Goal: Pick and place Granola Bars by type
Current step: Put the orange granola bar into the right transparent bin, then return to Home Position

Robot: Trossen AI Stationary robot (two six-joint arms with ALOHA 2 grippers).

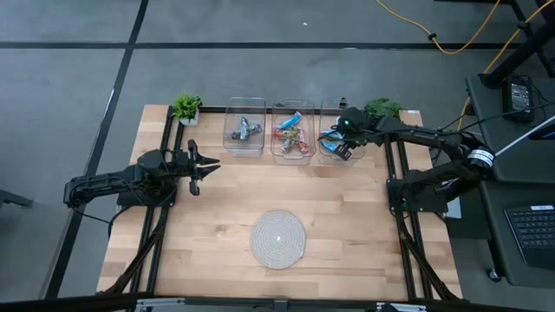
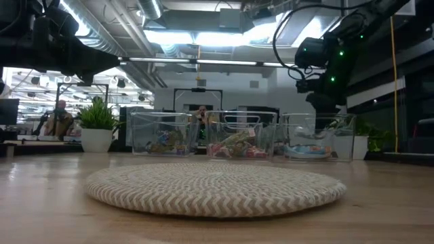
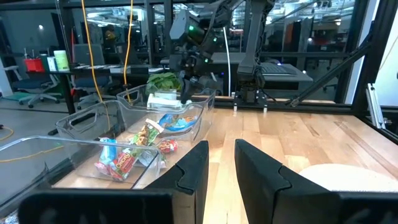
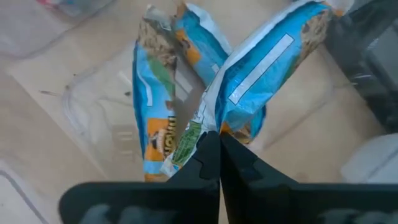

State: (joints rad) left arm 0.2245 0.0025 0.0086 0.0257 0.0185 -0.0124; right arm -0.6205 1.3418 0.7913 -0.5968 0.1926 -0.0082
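Note:
Three clear bins stand in a row at the table's far edge. The left bin (image 1: 245,127) holds grey-blue granola bars and the middle bin (image 1: 292,130) holds red and green ones. The right bin (image 1: 333,139) holds bright blue bars (image 4: 161,118). My right gripper (image 1: 341,144) reaches down over the right bin, shut on a bright blue bar (image 4: 267,62). My left gripper (image 1: 208,166) waits above the table's left side, open and holding nothing. My right gripper pinches the blue bar partway along, by its wrapper's edge, between its two fingertips. The fingers slant down from above into the right bin. The bar reaches out beyond the fingertips, above the other blue bars; whether its far end rests on them cannot be told.
A round woven mat (image 1: 278,238) lies at the middle of the table's near half. Small potted plants stand at the far left corner (image 1: 186,107) and behind the right bin (image 1: 382,108). People sit in the room beyond the table (image 2: 60,116).

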